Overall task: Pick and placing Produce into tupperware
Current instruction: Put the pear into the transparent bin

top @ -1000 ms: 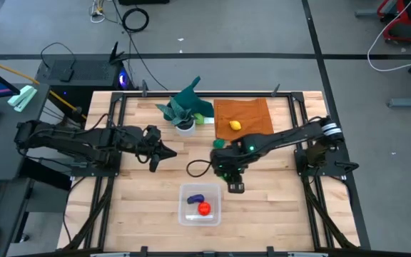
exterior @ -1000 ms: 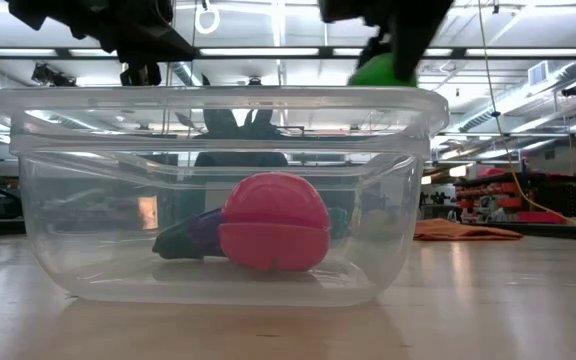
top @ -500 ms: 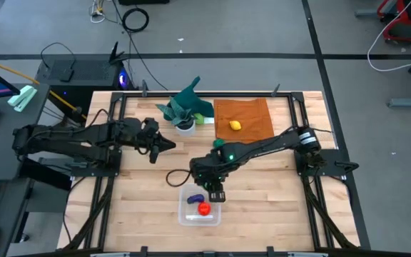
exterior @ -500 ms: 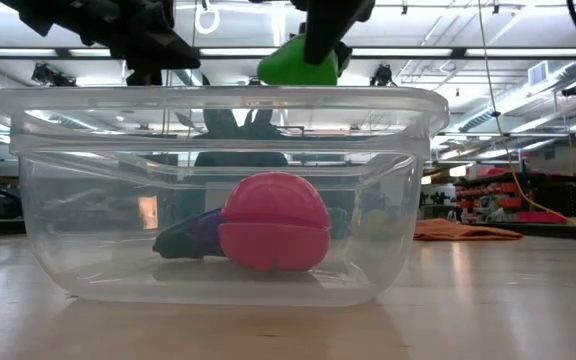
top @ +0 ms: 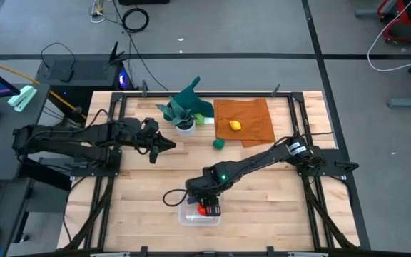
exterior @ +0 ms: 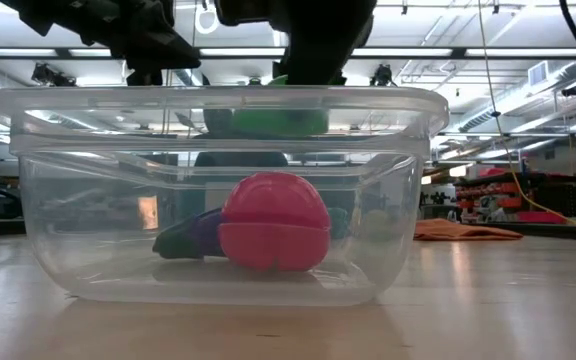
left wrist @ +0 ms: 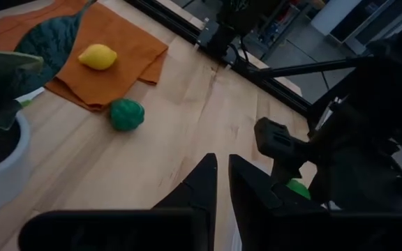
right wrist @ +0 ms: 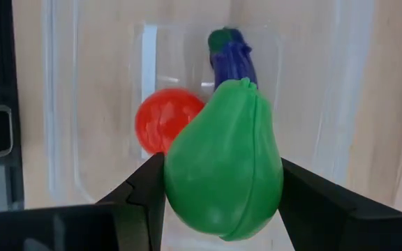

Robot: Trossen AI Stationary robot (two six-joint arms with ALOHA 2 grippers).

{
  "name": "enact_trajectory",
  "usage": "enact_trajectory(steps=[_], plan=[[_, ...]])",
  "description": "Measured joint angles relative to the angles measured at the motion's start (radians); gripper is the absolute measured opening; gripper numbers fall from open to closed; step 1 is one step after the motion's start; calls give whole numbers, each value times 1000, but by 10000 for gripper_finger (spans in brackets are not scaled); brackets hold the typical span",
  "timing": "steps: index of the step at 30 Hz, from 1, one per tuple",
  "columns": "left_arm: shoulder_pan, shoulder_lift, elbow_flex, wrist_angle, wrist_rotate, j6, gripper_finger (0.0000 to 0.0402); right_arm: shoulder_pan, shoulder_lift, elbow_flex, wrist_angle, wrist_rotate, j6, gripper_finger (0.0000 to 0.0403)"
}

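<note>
The tupperware (top: 188, 215) is a clear low box near the table's near edge; the low view looks through its wall (exterior: 68, 200). Inside lie a red toy (right wrist: 165, 118) and a purple eggplant (right wrist: 232, 56). My right gripper (top: 204, 203) hangs over the box, shut on a light green pear-shaped toy (right wrist: 222, 167), which sits at rim height (exterior: 268, 120). A yellow toy (top: 235, 126) lies on the orange cloth, a dark green one (top: 220, 143) on the wood beside it. My left gripper (top: 164, 145) is shut and hovers near the plant. My right gripper pinches the light green toy by its wide lower body (right wrist: 180, 174) between the two fingers (right wrist: 142, 188), one on each side. It comes from above, pointing down into the box. The toy is lifted clear, above the red toy and the eggplant.
A teal-leaved plant in a white pot (top: 184, 111) stands at the far middle, next to the orange cloth (top: 252, 114). A black cable (top: 171, 197) loops beside the box. Bare wood lies to the left and right of the box.
My right gripper has carried the light green toy from the table's middle toward the near edge and leftward, over the tupperware, and has come down until the toy is at the box's rim. The left arm has barely moved.
</note>
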Motion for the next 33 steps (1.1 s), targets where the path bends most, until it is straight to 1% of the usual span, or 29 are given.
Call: enact_trajectory(steps=[5,10,16,21,23,28,30,33], plan=[[-1,0,0,0,0,1,38,6,11,0,14,55,42,178],[-1,0,0,-6,0,-2,35,5,23,-2,36,66,50,178],[-1,0,0,-11,0,8,42,6,40,-4,57,68,54,178],[-2,0,0,-19,3,25,38,6,40,-3,72,71,-63,178],[-2,0,0,-22,4,38,35,8,39,-3,72,50,-124,178],[-2,0,0,-31,4,49,35,35,39,-3,71,46,-361,178],[-2,0,0,-33,4,55,38,45,39,-3,70,56,-456,178],[-2,0,0,-35,4,57,40,51,38,-3,71,116,-549,178]])
